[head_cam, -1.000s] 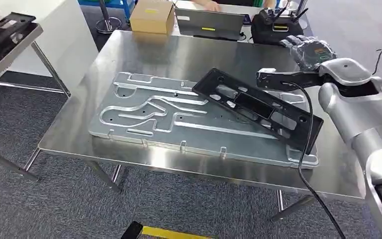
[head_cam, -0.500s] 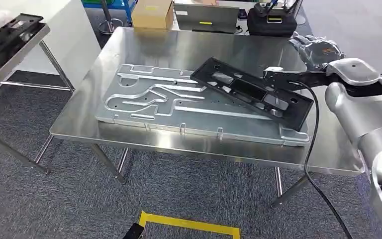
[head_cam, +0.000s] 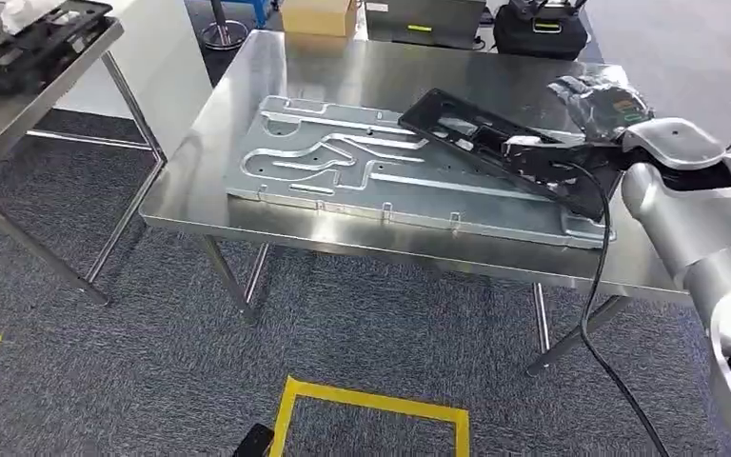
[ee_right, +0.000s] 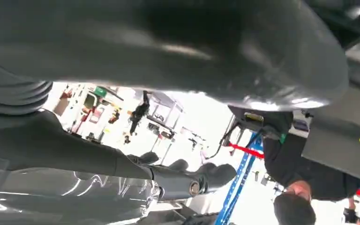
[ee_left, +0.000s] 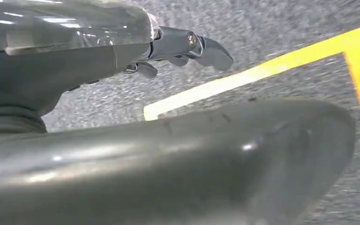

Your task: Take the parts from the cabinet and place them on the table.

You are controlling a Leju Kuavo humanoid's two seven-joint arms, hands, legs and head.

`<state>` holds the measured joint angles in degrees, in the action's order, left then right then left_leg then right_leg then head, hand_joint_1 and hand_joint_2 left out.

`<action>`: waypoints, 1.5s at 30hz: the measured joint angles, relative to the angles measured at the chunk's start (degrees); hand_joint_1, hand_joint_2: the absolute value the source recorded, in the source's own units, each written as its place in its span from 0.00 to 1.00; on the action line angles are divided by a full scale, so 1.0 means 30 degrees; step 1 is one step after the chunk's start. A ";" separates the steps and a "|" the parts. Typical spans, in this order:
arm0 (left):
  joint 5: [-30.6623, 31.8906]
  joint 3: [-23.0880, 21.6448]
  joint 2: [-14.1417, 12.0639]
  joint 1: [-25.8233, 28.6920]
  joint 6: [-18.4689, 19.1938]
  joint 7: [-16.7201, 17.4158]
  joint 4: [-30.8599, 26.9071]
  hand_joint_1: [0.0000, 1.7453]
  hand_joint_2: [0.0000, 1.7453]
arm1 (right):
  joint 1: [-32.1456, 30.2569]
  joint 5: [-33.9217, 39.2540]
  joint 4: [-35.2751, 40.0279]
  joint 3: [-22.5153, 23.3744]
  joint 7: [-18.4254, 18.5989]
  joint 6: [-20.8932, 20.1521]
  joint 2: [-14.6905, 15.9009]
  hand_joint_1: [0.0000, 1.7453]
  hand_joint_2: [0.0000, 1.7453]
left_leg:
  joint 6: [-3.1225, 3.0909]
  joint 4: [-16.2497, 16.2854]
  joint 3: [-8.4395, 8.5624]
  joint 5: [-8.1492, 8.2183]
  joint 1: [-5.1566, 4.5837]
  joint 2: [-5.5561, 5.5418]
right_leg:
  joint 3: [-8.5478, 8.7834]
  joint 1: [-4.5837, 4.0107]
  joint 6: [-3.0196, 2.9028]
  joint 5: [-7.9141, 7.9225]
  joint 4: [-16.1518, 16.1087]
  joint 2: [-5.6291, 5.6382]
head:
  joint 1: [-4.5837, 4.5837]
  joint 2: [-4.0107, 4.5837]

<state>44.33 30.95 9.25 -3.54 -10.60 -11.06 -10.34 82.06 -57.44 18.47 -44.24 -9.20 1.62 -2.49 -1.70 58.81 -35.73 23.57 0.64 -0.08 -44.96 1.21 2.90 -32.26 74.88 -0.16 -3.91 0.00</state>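
Head view: black part (head_cam: 495,143) lies tilted across the silver plate (head_cam: 343,167) on the desk (head_cam: 276,81), long axis running from 10 o'clock to 4 o'clock, its 4 o'clock end right by the right hand (head_cam: 602,100); that hand is far nearer than the left, though whether its fingers grip the part's end or just rest beside it I cannot tell, as the wrist hardware covers the contact. Left wrist view: left hand (ee_left: 183,47) hangs over the carpet floor, fingers (ee_left: 213,51) loosely apart, holding nothing. Right wrist view: right hand's fingers (ee_right: 192,180) look lightly curled with nothing plainly in them.
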 joint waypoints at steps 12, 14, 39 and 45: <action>0.0022 0.0066 0.0182 0.0043 -0.0138 0.0029 0.0000 0.00 0.00 | -0.1603 0.0686 0.0306 0.0000 -0.0912 0.0897 -0.0335 0.00 0.00 | 0.0791 0.0616 -0.1735 -0.0200 -0.0152 -0.0093 | 0.4535 -0.0321 -0.1350 0.2160 -0.6207 -0.0240 | -0.0037 0.0000; 0.0117 0.0073 0.0175 0.0069 -0.0138 0.0036 0.0000 0.00 0.00 | -0.2113 0.0948 0.0350 0.0000 -0.0963 0.1363 -0.0495 0.00 0.00 | 0.0993 0.3488 -0.2424 0.2083 -0.0044 -0.0075 | 0.3870 -0.0311 -0.1367 0.2691 -0.6180 -0.0230 | -0.0036 -0.0007; 0.0648 0.0262 0.0313 -0.0036 -0.1137 0.0415 0.0000 0.00 0.00 | -1.4590 0.6808 -0.0525 0.1990 0.0680 0.5458 -0.1208 0.00 0.00 | 0.0228 -0.0066 -0.0479 -0.0293 -0.0218 -0.0047 | 0.4904 -0.0492 -0.0798 0.1268 -0.6038 -0.0186 | -0.0044 -0.0007; 0.1042 0.0393 0.0262 0.0244 -0.1166 0.0524 0.0000 0.00 0.00 | -2.1654 1.2448 -0.1720 0.5804 0.4554 0.7046 -0.0067 0.00 0.00 | 0.0385 -0.0250 -0.0381 -0.0644 -0.0117 -0.0201 | 0.4963 -0.0632 -0.0937 0.1349 -0.5993 -0.0275 | -0.0044 -0.0007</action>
<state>47.45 32.13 10.03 -2.81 -14.10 -9.49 -10.34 17.09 -20.10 13.31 -26.83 4.46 22.76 -2.69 -0.55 58.06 -36.88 21.64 0.29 -0.68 -30.07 -0.68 0.09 -28.21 56.90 -0.98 -4.04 -0.02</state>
